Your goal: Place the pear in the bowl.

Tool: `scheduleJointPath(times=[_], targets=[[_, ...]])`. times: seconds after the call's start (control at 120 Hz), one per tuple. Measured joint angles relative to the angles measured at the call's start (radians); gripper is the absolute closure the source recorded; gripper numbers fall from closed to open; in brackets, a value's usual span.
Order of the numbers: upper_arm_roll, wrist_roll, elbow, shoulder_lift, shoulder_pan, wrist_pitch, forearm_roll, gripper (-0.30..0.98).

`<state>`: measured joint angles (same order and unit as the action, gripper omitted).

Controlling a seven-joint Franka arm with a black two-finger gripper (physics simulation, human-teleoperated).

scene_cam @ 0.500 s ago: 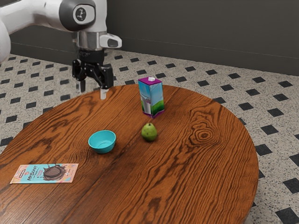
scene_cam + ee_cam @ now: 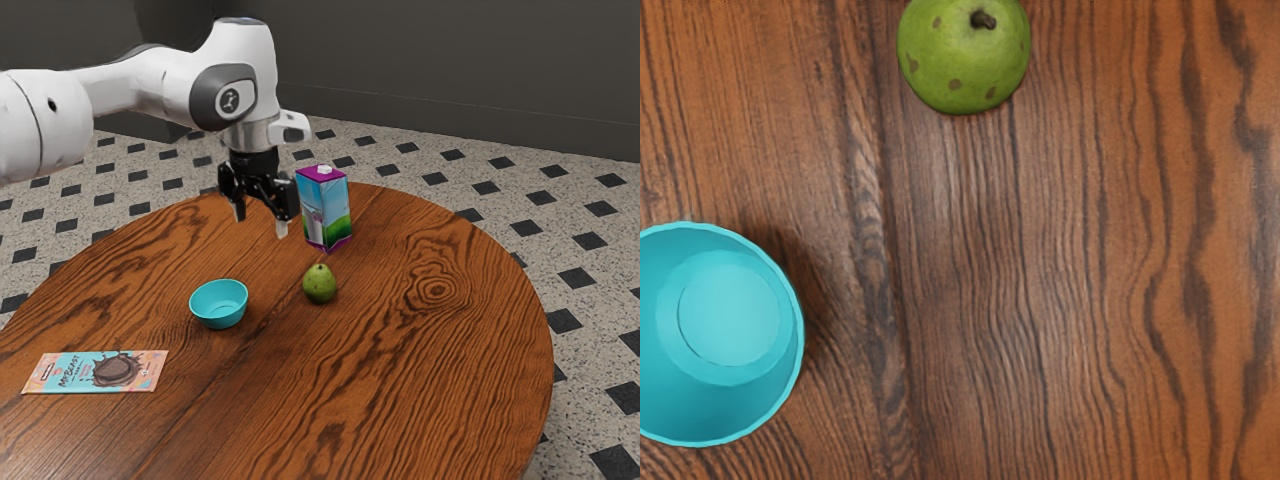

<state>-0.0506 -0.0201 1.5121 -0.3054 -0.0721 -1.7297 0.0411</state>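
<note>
the gripper (image 2: 260, 221) hangs wide open, empty, probably to straddle the pear (image 2: 320, 286), at the exterior view's three o'clock from the bowl (image 2: 222, 321).

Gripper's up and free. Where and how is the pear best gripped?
I'd come straight down from above and close the open gripper across the widest part of the pear, below the stem. It stands upright, stem up and body round, and the carton close by makes a side approach look riskier.
</note>
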Motion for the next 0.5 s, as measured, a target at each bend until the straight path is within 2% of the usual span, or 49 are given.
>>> scheduleJointPath(times=[0.283, 0.5], targets=[[-0.011, -0.006, 0.019, -0.141, -0.002, -0.209, -0.007, 0.00], [-0.037, -0.007, 0.001, -0.231, -0.008, -0.305, -0.006, 0.00]])
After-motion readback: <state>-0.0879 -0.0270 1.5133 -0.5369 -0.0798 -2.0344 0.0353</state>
